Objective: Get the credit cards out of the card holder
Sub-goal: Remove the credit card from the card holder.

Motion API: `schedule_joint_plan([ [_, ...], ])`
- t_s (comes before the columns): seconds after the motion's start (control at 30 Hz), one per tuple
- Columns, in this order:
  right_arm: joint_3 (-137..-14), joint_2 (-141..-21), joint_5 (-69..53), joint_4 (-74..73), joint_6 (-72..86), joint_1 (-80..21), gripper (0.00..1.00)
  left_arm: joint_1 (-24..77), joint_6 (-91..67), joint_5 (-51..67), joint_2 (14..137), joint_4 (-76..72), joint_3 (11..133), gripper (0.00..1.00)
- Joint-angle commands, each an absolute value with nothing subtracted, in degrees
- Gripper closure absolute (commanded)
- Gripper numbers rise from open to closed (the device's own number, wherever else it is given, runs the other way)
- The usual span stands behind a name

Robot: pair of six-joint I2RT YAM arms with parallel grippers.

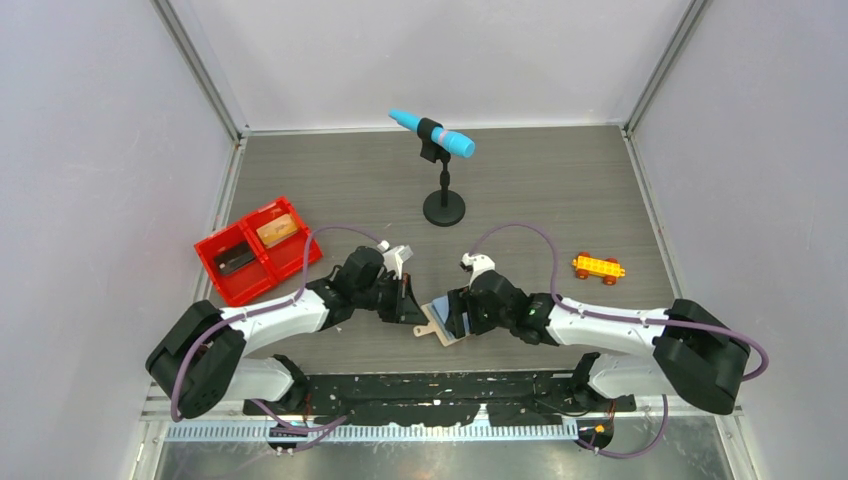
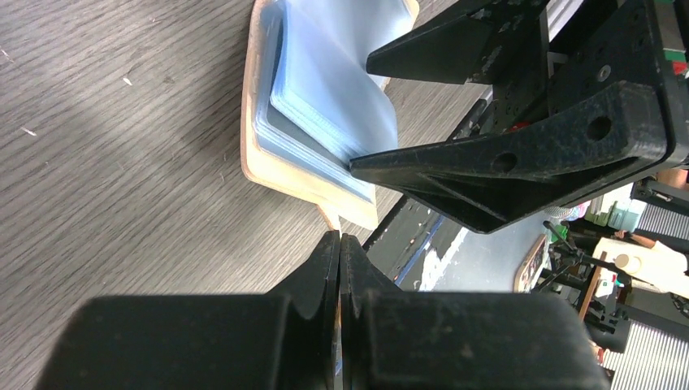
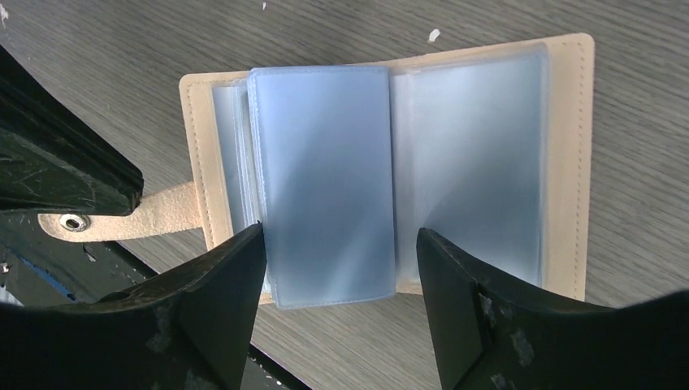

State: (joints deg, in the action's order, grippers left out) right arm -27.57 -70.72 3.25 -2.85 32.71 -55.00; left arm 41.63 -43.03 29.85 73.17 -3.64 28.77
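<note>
The tan card holder [image 1: 437,325] lies open on the table between my two grippers. Its blue-grey plastic sleeves [image 3: 325,179] fan up from the spine, and I cannot tell whether any sleeve has a card in it. My right gripper [image 3: 341,268] is open, with one finger on each side of the raised middle sleeve. My left gripper [image 2: 339,237] is shut on the holder's side tab [image 3: 122,221]. Two credit cards lie in the red tray [image 1: 215,247], a tan-orange card [image 1: 278,229] and a dark card [image 1: 234,261].
A black stand holding a blue microphone [image 1: 433,133] is at the back centre. An orange-yellow toy brick car [image 1: 598,266] sits to the right. The holder lies close to the table's near edge, by the black base rail [image 1: 440,385].
</note>
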Motion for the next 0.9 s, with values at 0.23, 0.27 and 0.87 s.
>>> schedule_joint_plan([
  [0.23,-28.04,-65.55,10.02,-5.93,33.39,-55.11,0.27,41.84,-41.24,29.01,73.02,-3.78,28.62,1.0],
  [0.27,-28.04,-65.43,10.15,-6.14,33.4,-55.11,0.26,41.84,-41.14,29.01,73.05,-3.7,28.6,1.0],
  [0.87,-29.46,-63.59,14.28,-10.39,33.03,-55.11,0.28,41.84,-40.13,28.5,72.99,-2.69,28.56,1.0],
])
